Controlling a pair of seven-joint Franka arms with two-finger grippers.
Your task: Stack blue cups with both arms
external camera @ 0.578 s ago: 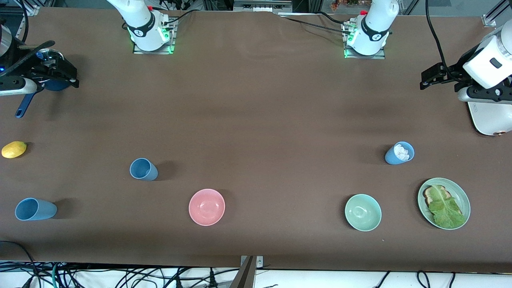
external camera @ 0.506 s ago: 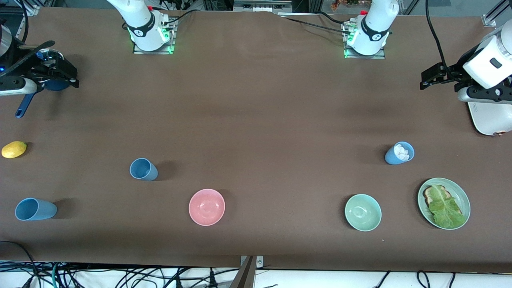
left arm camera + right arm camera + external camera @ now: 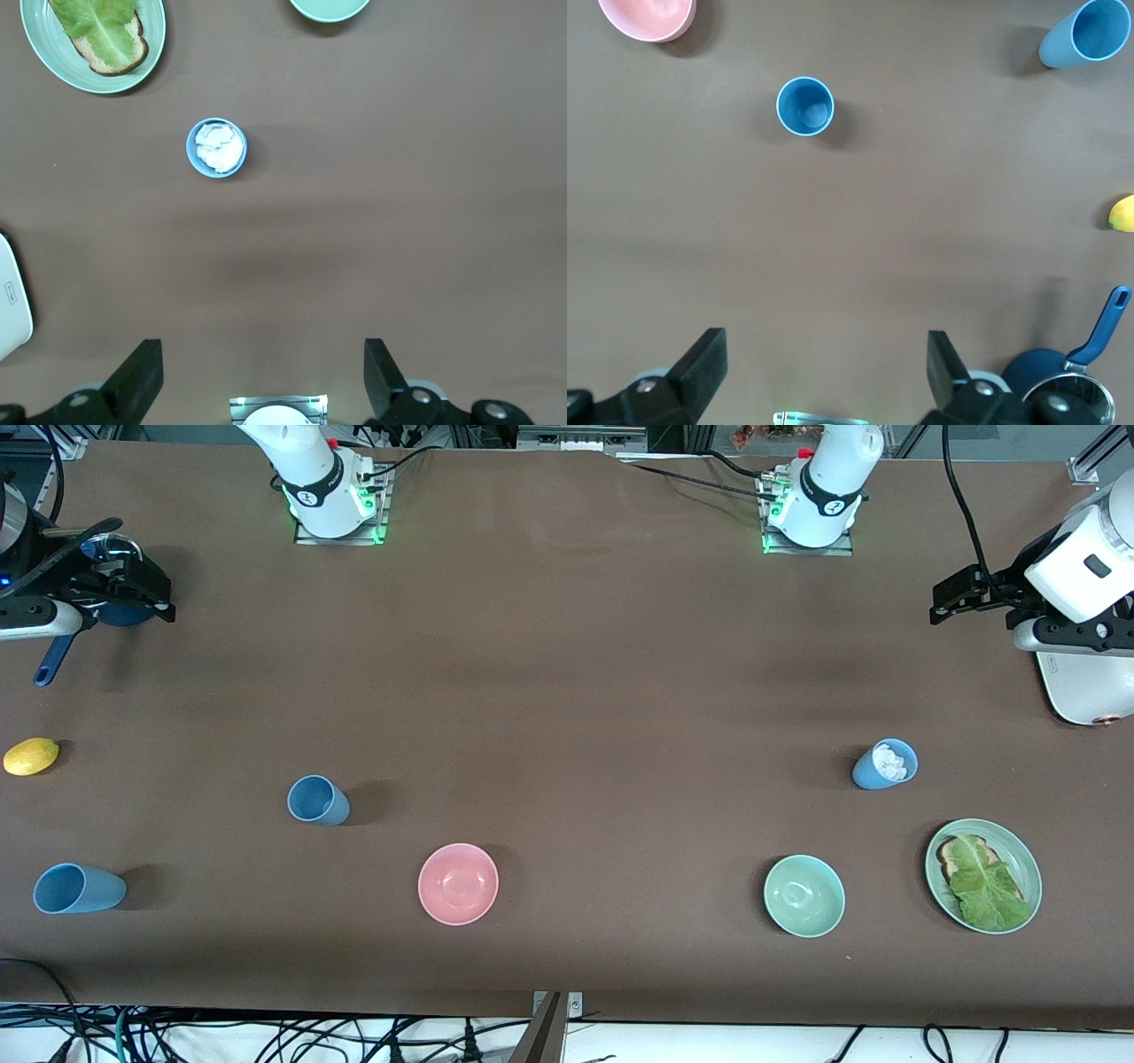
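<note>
Three light-blue cups stand on the brown table. One cup (image 3: pixel 318 800) (image 3: pixel 804 106) is toward the right arm's end. A second cup (image 3: pixel 78 888) (image 3: pixel 1085 34) is nearer the front camera, close to that end's edge. A third cup (image 3: pixel 884 764) (image 3: pixel 217 147), toward the left arm's end, holds something white and crumpled. My right gripper (image 3: pixel 142 593) (image 3: pixel 824 359) is open and empty, up in the air over the dark-blue pot. My left gripper (image 3: pixel 952 598) (image 3: pixel 263 367) is open and empty, up in the air at the left arm's end.
A pink bowl (image 3: pixel 458 883) and a mint-green bowl (image 3: pixel 803 895) sit near the front edge. A green plate (image 3: pixel 1028 868) holds toast and lettuce. A lemon (image 3: pixel 30 755), the dark-blue long-handled pot (image 3: pixel 55 657) and a white appliance (image 3: pixel 1085 691) are at the table's ends.
</note>
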